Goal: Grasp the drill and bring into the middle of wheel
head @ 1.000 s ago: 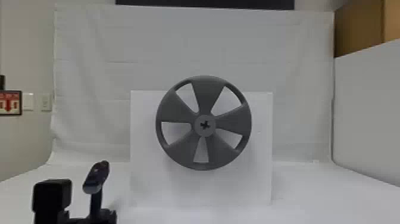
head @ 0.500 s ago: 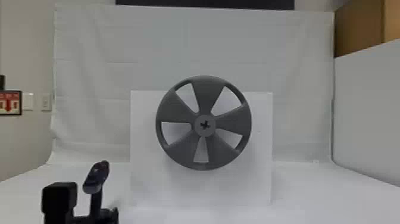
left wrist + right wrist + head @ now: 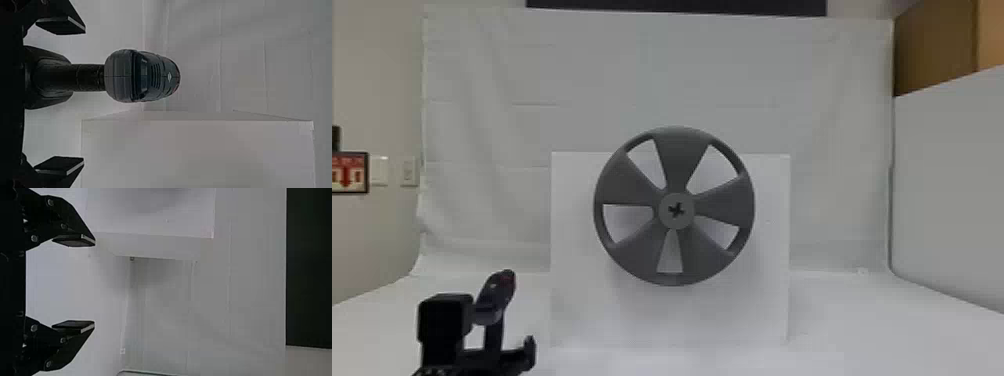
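Drill: upright, toward the surface's left edge, ungripped. Left end effector: open, facing it. Right end effector: open. Grasp, carry and centring at wheel remain.

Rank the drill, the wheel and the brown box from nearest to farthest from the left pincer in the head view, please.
1. Drill: between the open fingers of the left pincer.
2. Wheel: to its right, near the centre.
3. Brown box: far upper right.

Left gripper at head view's lower left, fingers wide apart, right gripper likewise spread
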